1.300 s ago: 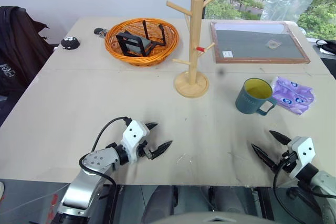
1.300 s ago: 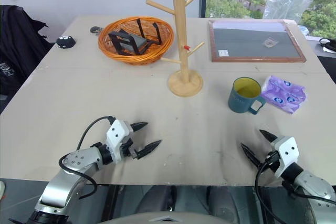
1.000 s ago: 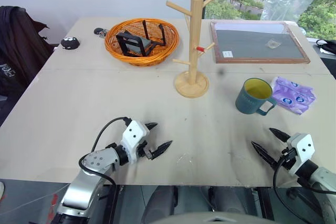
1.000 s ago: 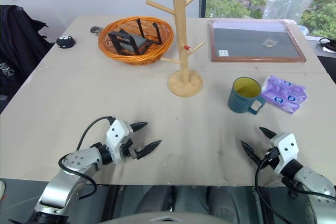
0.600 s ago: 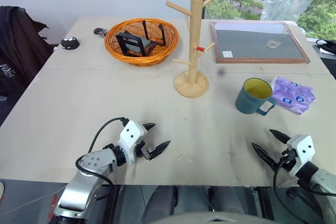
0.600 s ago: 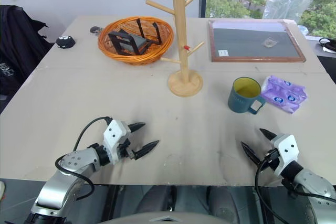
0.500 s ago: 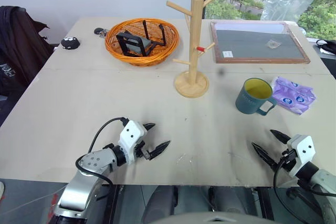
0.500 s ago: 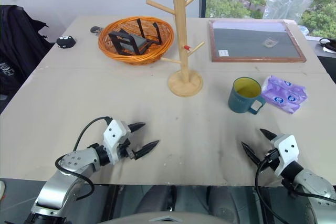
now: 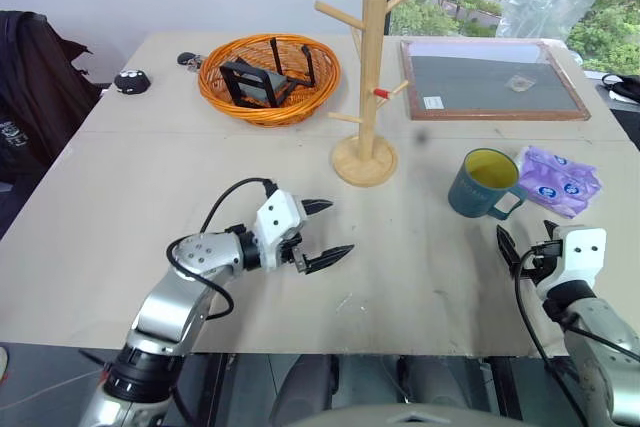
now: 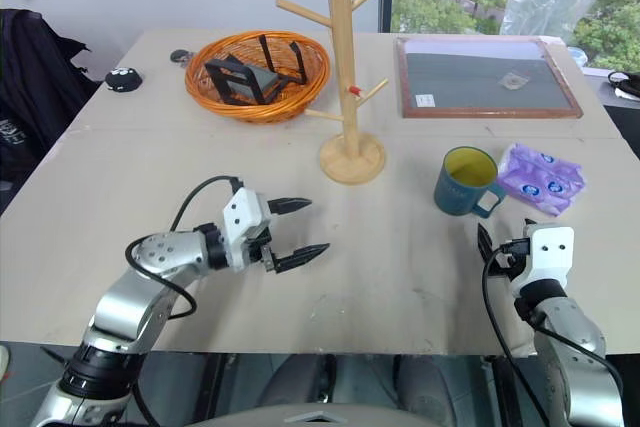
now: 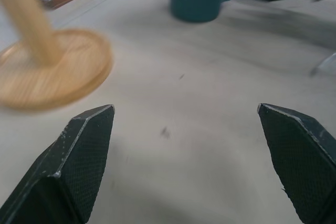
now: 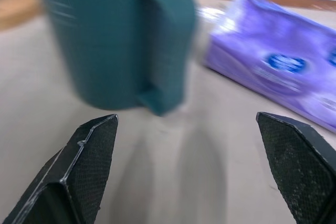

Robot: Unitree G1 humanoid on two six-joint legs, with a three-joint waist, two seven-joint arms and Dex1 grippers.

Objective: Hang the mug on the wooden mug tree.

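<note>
the mug [image 12: 113, 35] is blurred and cut off at the top in the right wrist view, its lettering unreadable. the wooden mug tree [image 11: 39, 51] is smeared in the left wrist view, its pegs out of frame.

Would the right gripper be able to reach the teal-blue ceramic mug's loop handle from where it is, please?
Probably yes. The right gripper is open and faces the teal-blue ceramic mug, whose loop handle is turned toward it over bare tabletop. The purple packet lies off to one side.
</note>
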